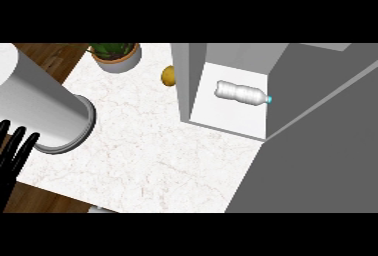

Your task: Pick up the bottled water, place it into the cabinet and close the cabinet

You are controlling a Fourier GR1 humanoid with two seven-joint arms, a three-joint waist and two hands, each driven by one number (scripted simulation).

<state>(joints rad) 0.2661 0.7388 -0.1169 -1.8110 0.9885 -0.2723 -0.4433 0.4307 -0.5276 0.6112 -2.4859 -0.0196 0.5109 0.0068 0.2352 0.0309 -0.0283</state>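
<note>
The bottled water (241, 93) already lies on its side on the white floor of the cabinet (193, 85), its long axis running from about ten o'clock to four o'clock, with the blue cap at the four o'clock end, close to the cabinet door (317, 150). That door stands swung open, a broad grey panel filling the right of my view from one o'clock down to five o'clock. My left hand (15, 150) shows at the view's left edge around eight o'clock, fingers straight and pointing up, released and grasping nothing, with a grey cylinder standing on the counter (148, 150) above it. From that hand the bottle sits toward two o'clock, well apart, and the door farther right. My right hand is not in sight, so I cannot say how it stands. I judge the placing done and the closing left; the door lies on the right, so my right arm should be nearer. A potted plant (116, 54) and a yellowish fruit (169, 75) sit near twelve o'clock, clear of the door.
</note>
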